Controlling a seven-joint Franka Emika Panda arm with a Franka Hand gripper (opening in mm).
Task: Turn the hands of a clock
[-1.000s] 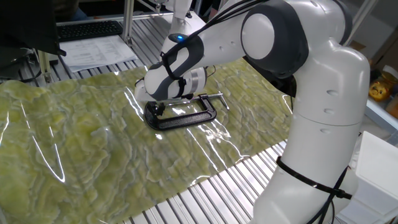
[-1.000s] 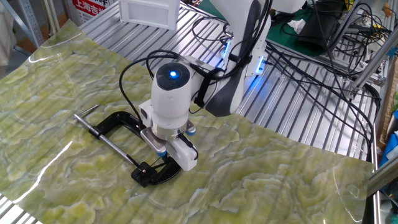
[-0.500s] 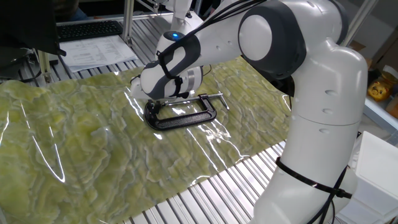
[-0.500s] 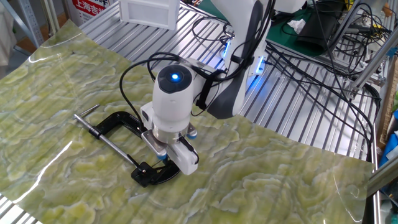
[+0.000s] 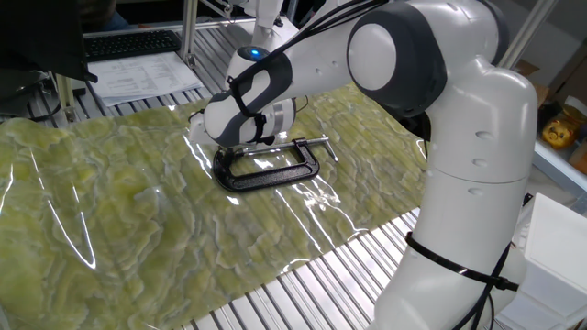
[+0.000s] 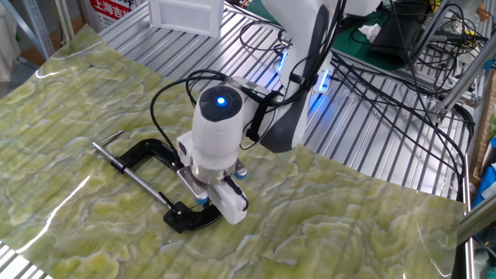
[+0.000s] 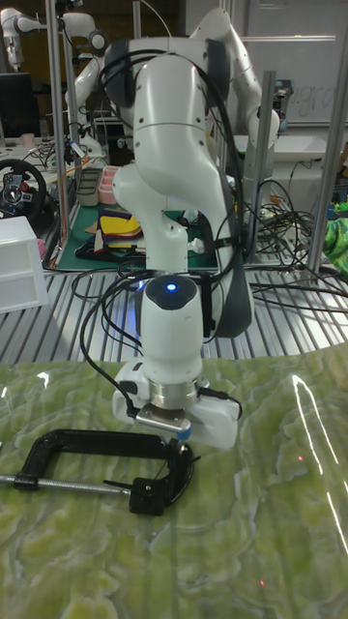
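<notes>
A white Franka arm (image 7: 174, 193) bends low over the table (image 6: 349, 232), its hand (image 6: 209, 203) poised directly above the jaw end of a black C-clamp (image 6: 147, 151) lying flat on a green marbled sheet (image 5: 110, 211). The clock cannot be made out in any view. Whether the fingers are clenched or released cannot be told, as the wrist covers them. In the tall fixed view the clamp's screw handle (image 7: 19, 481) points toward 9 o'clock. A blue light (image 7: 172, 286) glows on the wrist.
</notes>
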